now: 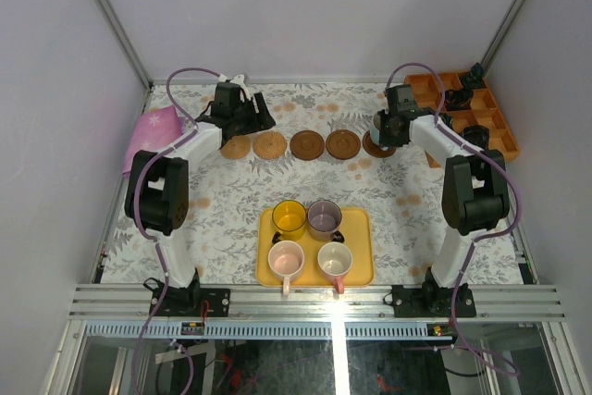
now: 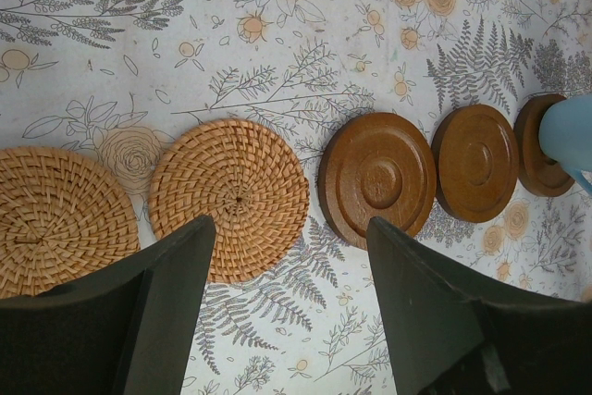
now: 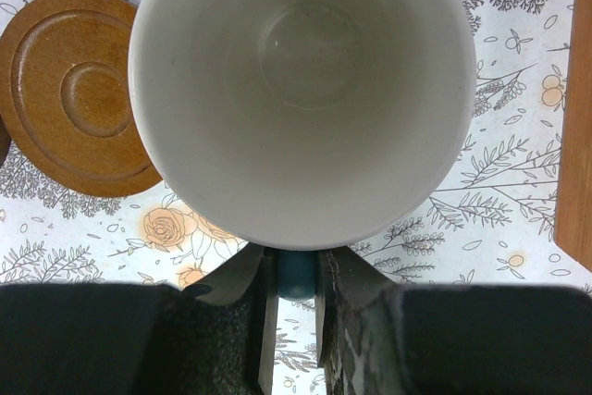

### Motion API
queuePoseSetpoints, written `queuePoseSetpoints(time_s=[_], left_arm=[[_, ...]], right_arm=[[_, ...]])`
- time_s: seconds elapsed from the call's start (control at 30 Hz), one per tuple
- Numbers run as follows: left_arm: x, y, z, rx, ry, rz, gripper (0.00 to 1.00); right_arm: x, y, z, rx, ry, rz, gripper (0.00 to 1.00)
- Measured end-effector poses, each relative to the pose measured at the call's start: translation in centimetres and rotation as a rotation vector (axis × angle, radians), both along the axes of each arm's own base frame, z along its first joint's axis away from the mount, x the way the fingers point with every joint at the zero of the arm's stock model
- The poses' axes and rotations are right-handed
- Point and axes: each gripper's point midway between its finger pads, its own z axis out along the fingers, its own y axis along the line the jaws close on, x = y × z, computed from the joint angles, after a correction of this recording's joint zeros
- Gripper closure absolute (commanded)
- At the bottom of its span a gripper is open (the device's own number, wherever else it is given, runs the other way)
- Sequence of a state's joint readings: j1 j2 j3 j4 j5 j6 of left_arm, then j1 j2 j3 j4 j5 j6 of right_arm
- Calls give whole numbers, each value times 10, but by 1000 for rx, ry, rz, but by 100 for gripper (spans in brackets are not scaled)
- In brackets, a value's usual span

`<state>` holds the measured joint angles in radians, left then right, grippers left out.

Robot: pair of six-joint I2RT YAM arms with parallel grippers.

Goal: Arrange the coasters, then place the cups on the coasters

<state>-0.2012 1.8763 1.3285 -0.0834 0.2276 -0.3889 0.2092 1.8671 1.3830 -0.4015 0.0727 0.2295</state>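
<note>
Clamps fingers (image 3: 242,298) of right gripper (image 3: 296,277) on blue cup (image 3: 296,71) handle at 1 o'clock, by the last brown coaster (image 2: 535,150). Hangs left gripper (image 2: 289,238), fingers (image 2: 171,275) apart, over woven coasters (image 2: 229,196) at 11 o'clock.
</note>
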Motion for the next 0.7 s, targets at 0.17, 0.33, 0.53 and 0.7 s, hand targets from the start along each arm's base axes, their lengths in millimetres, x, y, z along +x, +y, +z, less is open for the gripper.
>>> queuePoseSetpoints(time_s=[0.17,0.33,0.53,0.7], left_arm=[[0,0,0,0,0,0,33],[0,0,0,-1,0,-2,33],[-1,-1,0,-5,1,-8,33],[-1,-2,0,-7,2,-10,33]], right_arm=[[-8,0,2,8,20,-1,100],[-10,0,2,9,25,-4,100],[-10,0,2,12,26,-9,100],[-10,0,2,12,26,-12,100]])
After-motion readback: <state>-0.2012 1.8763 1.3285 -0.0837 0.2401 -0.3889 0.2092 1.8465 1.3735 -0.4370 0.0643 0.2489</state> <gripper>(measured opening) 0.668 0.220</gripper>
